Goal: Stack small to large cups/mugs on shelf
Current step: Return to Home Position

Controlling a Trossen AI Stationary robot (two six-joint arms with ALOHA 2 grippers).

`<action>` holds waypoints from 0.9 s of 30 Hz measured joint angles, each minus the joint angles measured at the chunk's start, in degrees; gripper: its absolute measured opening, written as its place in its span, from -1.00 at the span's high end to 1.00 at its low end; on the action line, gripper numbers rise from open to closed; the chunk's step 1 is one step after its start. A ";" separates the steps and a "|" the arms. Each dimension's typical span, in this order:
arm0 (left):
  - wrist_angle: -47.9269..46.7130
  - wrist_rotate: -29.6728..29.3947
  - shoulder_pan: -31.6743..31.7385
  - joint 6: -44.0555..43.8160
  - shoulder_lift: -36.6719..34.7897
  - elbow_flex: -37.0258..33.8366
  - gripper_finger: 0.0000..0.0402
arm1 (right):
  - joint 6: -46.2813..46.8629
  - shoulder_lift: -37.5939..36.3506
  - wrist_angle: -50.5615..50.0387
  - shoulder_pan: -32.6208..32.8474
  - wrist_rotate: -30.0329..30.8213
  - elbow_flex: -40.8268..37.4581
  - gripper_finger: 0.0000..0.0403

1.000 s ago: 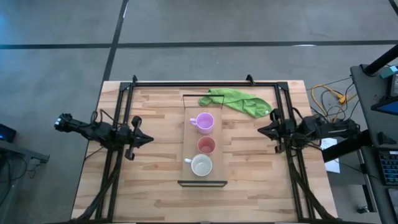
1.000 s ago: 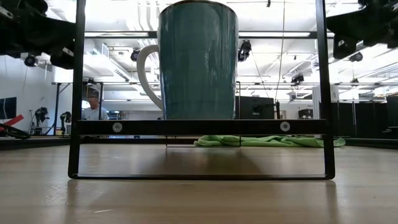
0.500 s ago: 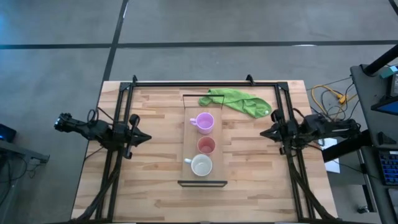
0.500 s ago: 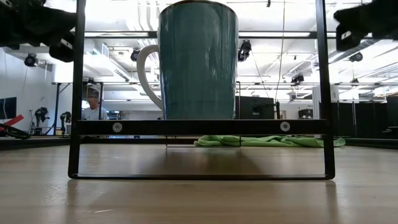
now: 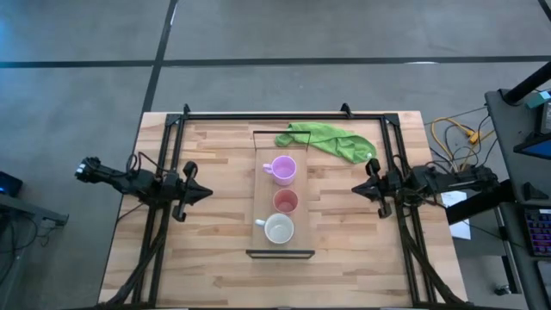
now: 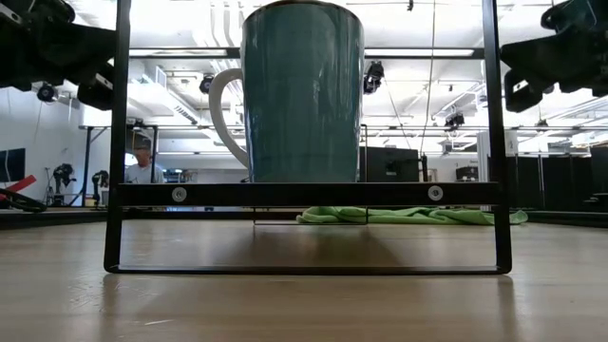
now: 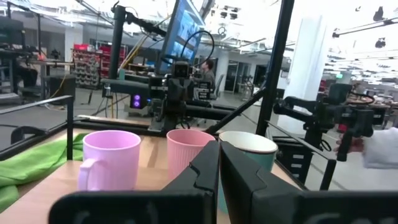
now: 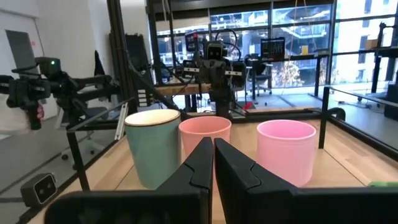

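From above we see the shelf [image 5: 301, 215] mid-worktop [image 5: 215, 250], with the purple mug [image 5: 283, 169] at its 12 o'clock end, the pink cup [image 5: 286, 201] midway and the teal mug [image 5: 279, 229] at 6. The left gripper [image 5: 209, 193] is well apart at 9, the right gripper [image 5: 355, 188] at 3, and a green cloth [image 5: 331, 142] at 1. In the low view the teal mug [image 6: 302, 90] stands upright on the shelf, hiding the others. In the left wrist view the fingers [image 7: 205, 171] are pressed together, empty, facing the three cups; in the right wrist view its fingers [image 8: 202, 165] are likewise closed on nothing.
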 joint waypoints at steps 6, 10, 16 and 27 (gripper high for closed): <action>-0.04 -0.02 0.00 -0.29 0.04 -0.02 1.00 | -0.53 0.00 -0.05 0.00 0.00 -0.02 0.96; -0.04 -0.02 0.00 -0.24 0.24 -0.04 1.00 | 3.46 0.15 -0.38 0.00 0.00 -0.04 0.96; -0.07 -0.04 0.00 -0.22 1.08 -0.09 1.00 | 5.17 0.15 -0.32 0.00 -0.01 -0.04 0.96; 0.33 -0.13 0.00 -0.18 -0.06 -0.15 1.00 | 5.09 0.15 -0.32 0.00 0.00 -0.04 0.96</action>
